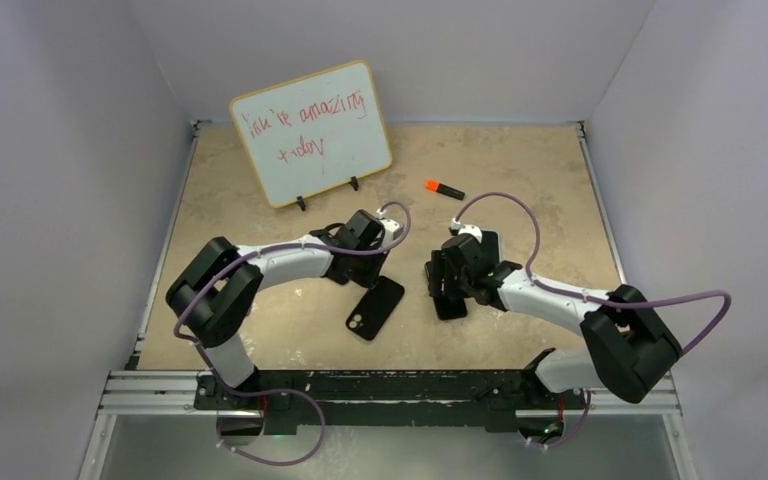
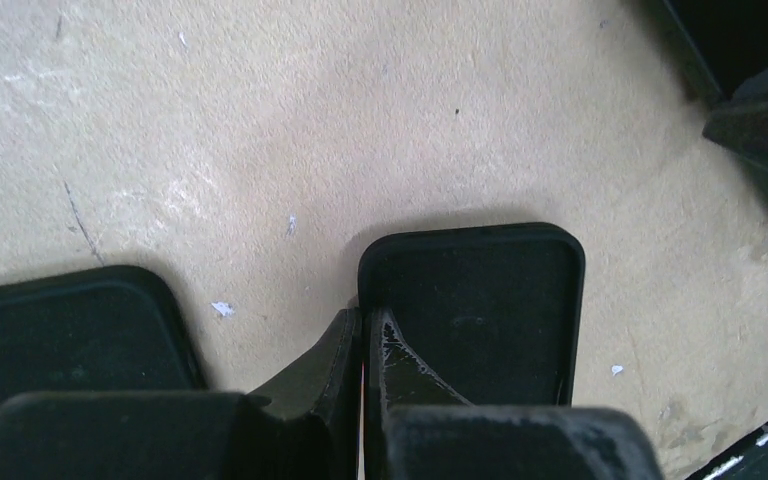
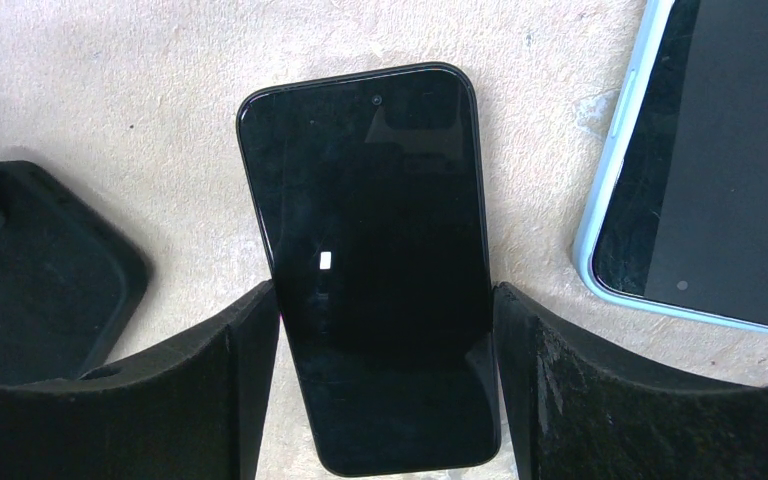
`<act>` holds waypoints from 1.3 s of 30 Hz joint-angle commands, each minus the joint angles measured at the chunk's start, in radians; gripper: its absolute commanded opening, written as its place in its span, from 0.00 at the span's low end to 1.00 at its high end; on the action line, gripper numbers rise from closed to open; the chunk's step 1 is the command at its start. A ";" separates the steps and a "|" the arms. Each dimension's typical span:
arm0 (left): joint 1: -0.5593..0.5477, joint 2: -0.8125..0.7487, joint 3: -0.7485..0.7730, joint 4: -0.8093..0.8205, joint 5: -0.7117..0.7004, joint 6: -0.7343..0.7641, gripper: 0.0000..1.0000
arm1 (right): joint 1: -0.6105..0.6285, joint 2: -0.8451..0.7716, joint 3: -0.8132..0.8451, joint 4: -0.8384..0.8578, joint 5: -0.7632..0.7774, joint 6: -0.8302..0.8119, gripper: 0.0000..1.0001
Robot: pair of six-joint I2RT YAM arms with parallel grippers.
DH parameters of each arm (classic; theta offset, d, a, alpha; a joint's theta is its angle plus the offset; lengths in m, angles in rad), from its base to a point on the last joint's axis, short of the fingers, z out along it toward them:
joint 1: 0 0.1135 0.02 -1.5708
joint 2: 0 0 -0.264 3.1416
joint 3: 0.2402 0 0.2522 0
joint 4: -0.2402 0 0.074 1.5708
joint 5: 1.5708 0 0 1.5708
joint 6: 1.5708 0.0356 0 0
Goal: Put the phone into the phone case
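The black phone case (image 1: 378, 305) lies open side up near the table's middle, its camera cutout towards the near end. My left gripper (image 1: 365, 268) is shut on the case's side wall. In the left wrist view, the left gripper (image 2: 365, 315) has one finger outside the case (image 2: 480, 300) and one inside. The black phone (image 3: 380, 250) lies screen up on the table. My right gripper (image 3: 385, 290) is closed on its lower half, a finger at each long edge. From above, the right gripper (image 1: 445, 280) covers most of the phone (image 1: 450, 303). The case (image 3: 50, 270) lies left of the phone.
A second phone in a light-blue case (image 3: 720, 150) lies just beyond the black one. A whiteboard (image 1: 310, 130) stands at the back left, with an orange marker (image 1: 443, 188) to its right. Another dark rimmed object (image 2: 60, 330) sits beside the held case.
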 commanded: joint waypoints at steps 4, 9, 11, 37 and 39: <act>0.000 0.043 0.078 0.012 0.028 0.062 0.18 | -0.001 -0.040 -0.026 0.006 -0.033 0.034 0.50; 0.000 -0.064 0.086 -0.060 -0.092 -0.061 0.47 | -0.001 -0.034 -0.028 0.018 -0.040 0.032 0.50; -0.002 -0.113 0.072 -0.099 -0.147 -0.130 0.56 | -0.001 -0.026 -0.022 0.021 -0.047 0.032 0.50; -0.008 -0.441 -0.407 -0.020 -0.008 -0.609 0.45 | 0.001 -0.009 0.010 0.043 -0.062 -0.006 0.48; -0.011 -0.427 -0.418 -0.010 -0.015 -0.607 0.44 | 0.001 -0.022 -0.003 0.062 -0.070 -0.012 0.47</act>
